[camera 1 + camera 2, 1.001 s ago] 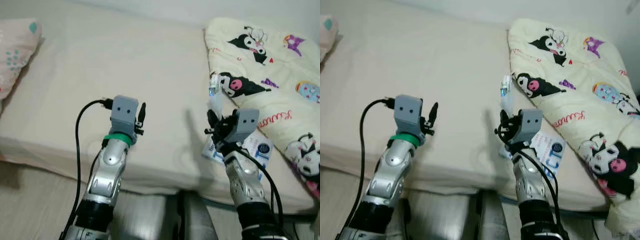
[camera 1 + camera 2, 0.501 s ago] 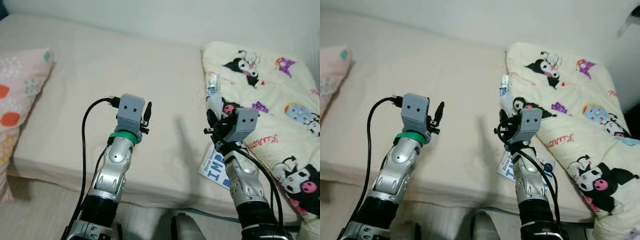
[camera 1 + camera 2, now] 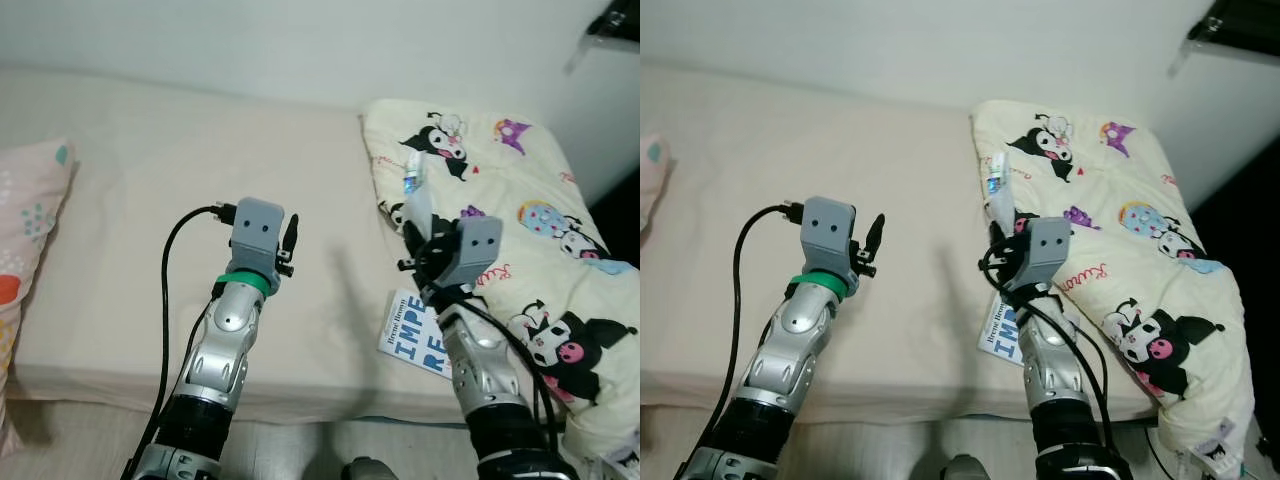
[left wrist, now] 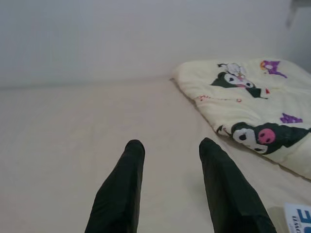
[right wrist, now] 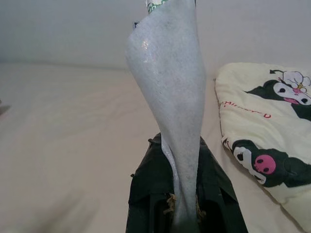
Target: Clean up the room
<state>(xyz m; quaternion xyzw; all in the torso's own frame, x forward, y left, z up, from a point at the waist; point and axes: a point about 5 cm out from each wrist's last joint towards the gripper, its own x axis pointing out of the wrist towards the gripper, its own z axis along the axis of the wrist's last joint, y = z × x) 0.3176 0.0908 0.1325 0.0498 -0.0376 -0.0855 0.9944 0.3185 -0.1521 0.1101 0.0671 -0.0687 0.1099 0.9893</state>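
White, papery wrapper (image 5: 167, 92): I have it pinched in my right gripper (image 3: 418, 255), long axis upright, rising toward 12 o'clock from the fingertips.
Left gripper (image 4: 170, 148): fingers apart, holding nothing, hovering over bare mattress (image 3: 150, 200) at 9 o'clock of the right one.
Booklet (image 3: 410, 340): blue lettering, flat on the mattress just under my right wrist, at 6 o'clock of the wrapper; right arm is nearer it, but occupied.
Blanket (image 3: 520, 220): cartoon print, lying at 3 o'clock.
Pillow (image 3: 25, 230): floral, far off at 9 o'clock.
Wall (image 3: 300, 40): pale, behind the bed.
Judgement: wrapper needs binning first.
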